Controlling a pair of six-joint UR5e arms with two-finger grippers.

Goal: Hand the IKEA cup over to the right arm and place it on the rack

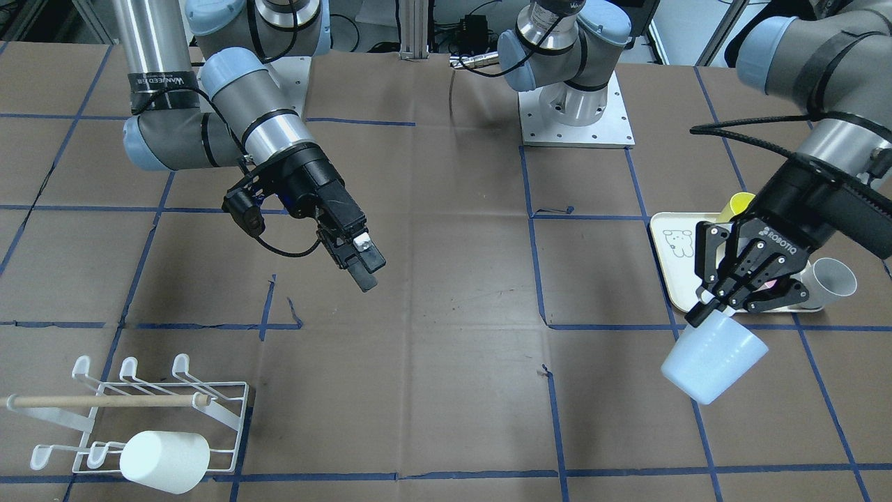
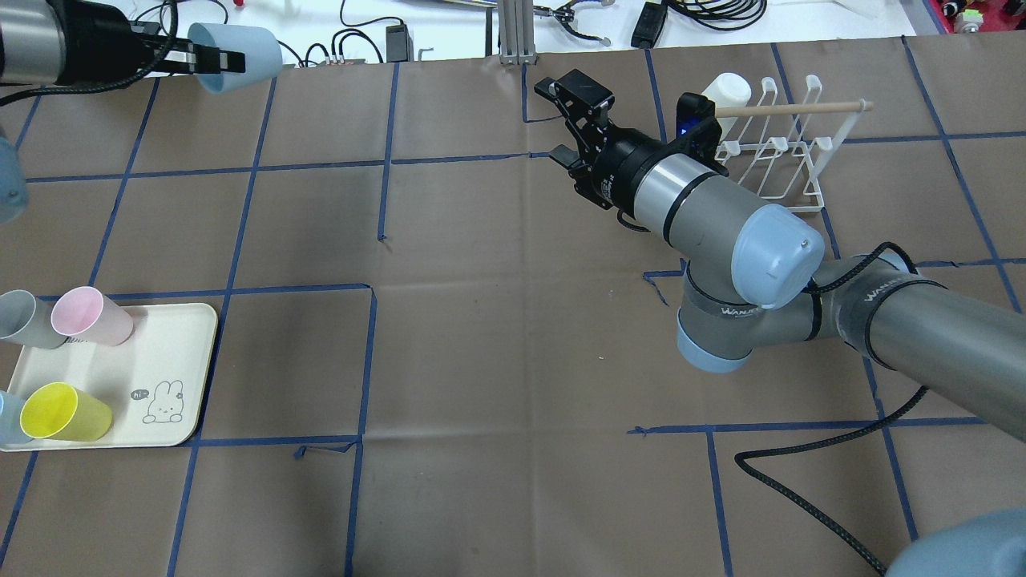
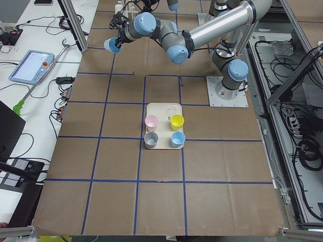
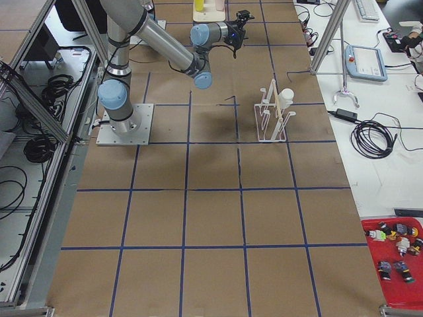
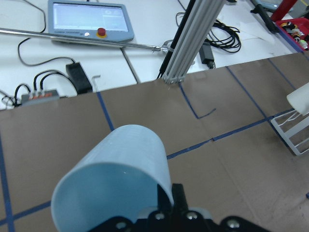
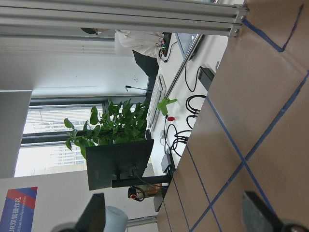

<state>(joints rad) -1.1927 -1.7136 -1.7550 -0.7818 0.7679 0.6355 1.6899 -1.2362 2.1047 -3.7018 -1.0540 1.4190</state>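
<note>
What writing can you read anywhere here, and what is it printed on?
"ROBOTIQ": body of the left gripper.
"hi": speech bubble on the cream tray.
"WAN...", rest blurred: black band on the right arm.
Blue-and-red sign, right wrist view: "UR双臂操作区", small line beneath blurred.

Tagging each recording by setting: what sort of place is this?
Most likely a robotics lab or test cell. The left arm and right arm are mounted on a paper-covered table gridded with blue tape, a teach pendant lies beside it, and cables and aluminium framing surround it.
</note>
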